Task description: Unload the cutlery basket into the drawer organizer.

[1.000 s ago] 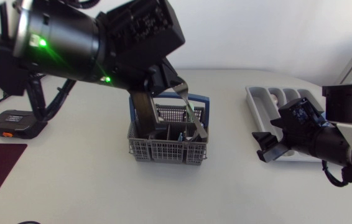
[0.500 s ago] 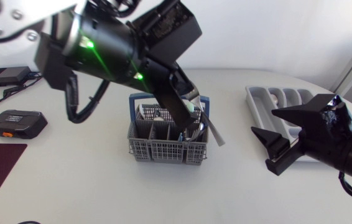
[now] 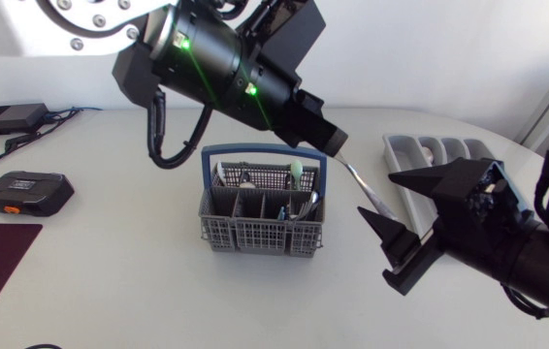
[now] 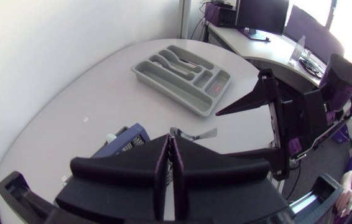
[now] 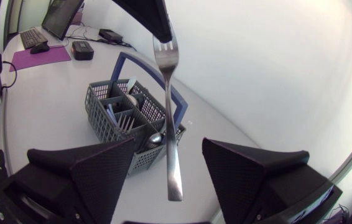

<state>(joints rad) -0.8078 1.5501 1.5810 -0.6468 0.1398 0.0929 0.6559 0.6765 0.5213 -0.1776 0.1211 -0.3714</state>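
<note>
The left gripper (image 4: 170, 149) has its 2 wedge fingers pressed together on the tine end of a slim silver metal fork (image 5: 170, 118); the fork hangs from that pinch, tines up and handle down; its long axis is close to upright in the right wrist view and slants down toward the right in the head view; it is in the air, clear of the basket and above the white table (image 3: 139, 281).

The right gripper (image 3: 376, 194) stands wide apart, 1 finger on either side of the fork's handle; the handle's free end lies in the gap between them and, as far as I can tell, touches neither.

That is the relation the next move turns on: the handle points into the right gripper's open mouth, so a handover looks to be the step in hand; the right fingers would need to come together across the handle before the left lets go; closing too near the very tip could give a poor hold.

Left of both grippers sits the grey plastic cutlery basket with a blue handle (image 3: 260, 231), with several pieces in it, so the task looks far from done; the grey plastic drawer organizer (image 3: 410, 153) lies at the far right, behind the right arm, which is much the nearer to it.
</note>
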